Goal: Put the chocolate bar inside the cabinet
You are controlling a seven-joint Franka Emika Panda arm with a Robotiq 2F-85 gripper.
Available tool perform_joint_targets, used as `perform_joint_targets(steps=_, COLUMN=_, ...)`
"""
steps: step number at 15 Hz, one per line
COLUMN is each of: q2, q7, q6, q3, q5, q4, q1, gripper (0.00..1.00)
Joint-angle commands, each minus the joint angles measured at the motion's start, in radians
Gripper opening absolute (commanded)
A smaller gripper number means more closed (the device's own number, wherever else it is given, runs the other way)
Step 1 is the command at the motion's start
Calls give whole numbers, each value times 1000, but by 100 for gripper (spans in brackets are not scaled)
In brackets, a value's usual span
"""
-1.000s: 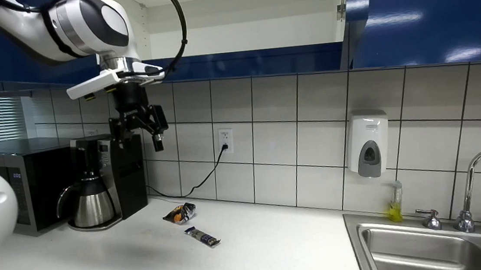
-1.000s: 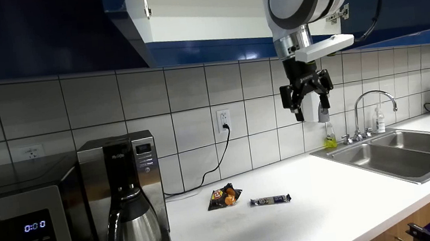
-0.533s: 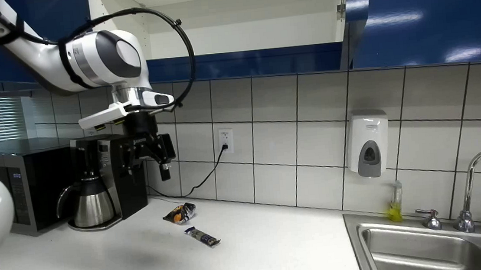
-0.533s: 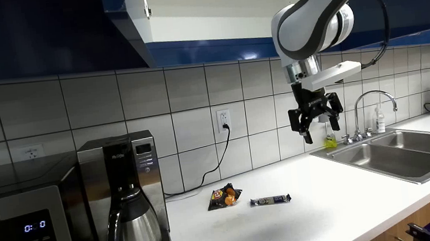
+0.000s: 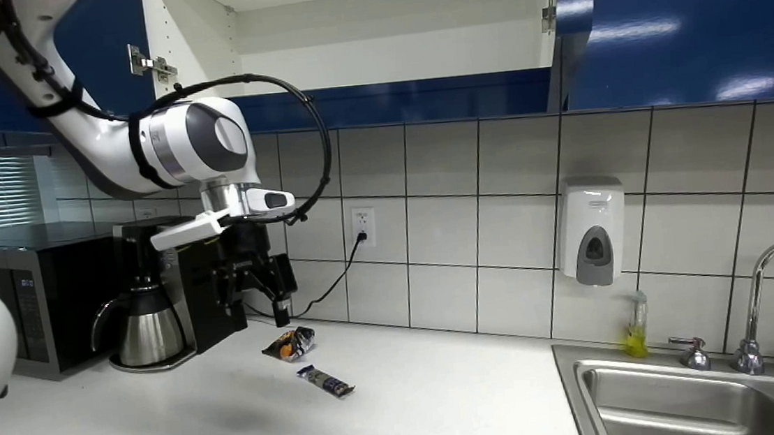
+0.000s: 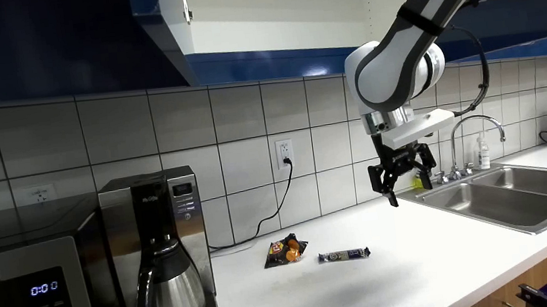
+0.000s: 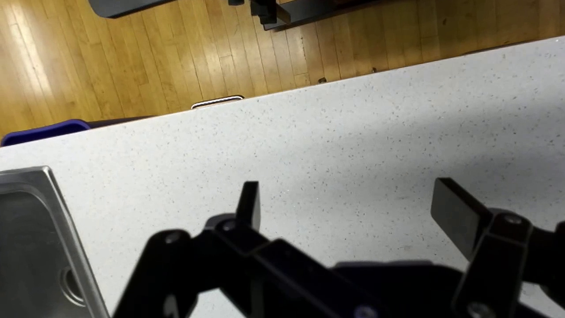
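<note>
On the white countertop (image 5: pixel 444 395), near the orange-marked packet (image 6: pixel 286 250) but not touching it, the chocolate bar (image 6: pixel 344 255) lies flat and ungrasped. I find the gripper (image 6: pixel 411 194) hanging well above the surface, its fingers (image 7: pixel 457 218) spread wide with nothing between them. Governing relation, read from both exterior views: the bar is below the fingers and, in my judgement, further toward the tiled wall (image 5: pixel 444 233). The wrist view supports this; it shows the countertop's front edge and not the bar. The bar's long axis runs roughly along the countertop, with the end nearer the sink (image 5: pixel 580 397) swung somewhat toward the front edge. The fingers also spread roughly along the countertop, so I judge that the wrist must turn before they can close across the bar's narrow width. Only one arm (image 5: pixel 171 149) is present; no choice of hand arises. Stage, as I assess it: approach, with the pick not yet made. The cabinet (image 5: pixel 391 101) stands open above, so I expect no door work. Risk noted: a straight descent from here would likely land short of the bar, on its room side.
</note>
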Motion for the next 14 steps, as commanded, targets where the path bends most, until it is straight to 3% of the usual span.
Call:
perform_joint_targets(steps=1, q2=97, q7=48, q6=66, q3=4, q5=-54, q4=42, q1=-10, gripper=100)
perform_joint_targets(steps=14, q2=431, q7=111, q6=165, q3=-60, q5=-133, q4=289, q1=46, gripper=100)
